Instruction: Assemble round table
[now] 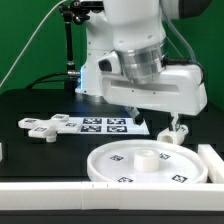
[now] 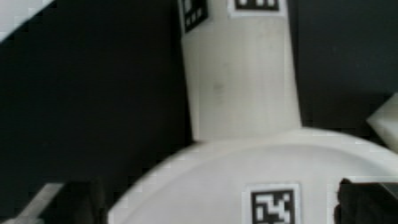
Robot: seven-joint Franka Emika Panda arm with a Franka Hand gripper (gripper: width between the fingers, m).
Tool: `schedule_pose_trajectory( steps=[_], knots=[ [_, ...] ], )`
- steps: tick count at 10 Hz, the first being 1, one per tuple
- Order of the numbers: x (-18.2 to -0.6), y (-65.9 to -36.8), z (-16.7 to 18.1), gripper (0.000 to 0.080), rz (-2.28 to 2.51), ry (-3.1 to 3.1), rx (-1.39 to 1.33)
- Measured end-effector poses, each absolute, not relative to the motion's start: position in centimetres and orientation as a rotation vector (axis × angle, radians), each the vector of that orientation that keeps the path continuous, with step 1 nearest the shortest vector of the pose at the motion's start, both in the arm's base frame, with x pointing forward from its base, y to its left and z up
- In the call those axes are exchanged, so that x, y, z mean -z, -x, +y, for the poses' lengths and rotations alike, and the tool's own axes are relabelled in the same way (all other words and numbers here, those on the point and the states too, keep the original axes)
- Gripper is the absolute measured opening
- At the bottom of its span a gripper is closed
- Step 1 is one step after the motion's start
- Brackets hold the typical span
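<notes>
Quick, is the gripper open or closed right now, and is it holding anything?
Gripper: open, fingers spread apart, holding nothing.

Exterior view: bright, even light from overhead. White arm (image 1: 150, 45) blown out on upper surfaces, detail lost. Black worktop (image 1: 25, 105) very dark, faint sheen only. Soft shading inside disc (image 1: 150, 165) rim. Coarse, slightly soft overall.

Wrist view: blurred throughout. Leg (image 2: 240, 80) evenly exposed, tag (image 2: 272, 207) edges smeared, lower corners dim and out of focus.
</notes>
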State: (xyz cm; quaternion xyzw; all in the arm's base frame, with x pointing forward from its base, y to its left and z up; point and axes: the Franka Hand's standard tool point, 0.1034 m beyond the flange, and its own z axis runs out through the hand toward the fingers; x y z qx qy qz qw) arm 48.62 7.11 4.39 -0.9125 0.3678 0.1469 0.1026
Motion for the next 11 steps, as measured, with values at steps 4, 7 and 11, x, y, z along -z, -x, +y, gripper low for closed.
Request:
schedule_pose_trajectory(
  steps=[4, 7, 11],
  knots=[
    [-3.9, -48.3, 7.4, 0.0649, 1.041, 2.578, -0.715],
    [-3.5, -47.8, 7.9, 0.0649, 0.968, 2.485, -0.954],
    [-3.3, -48.1, 8.2, 0.0649, 0.883, 2.351, -1.223]
  ],
)
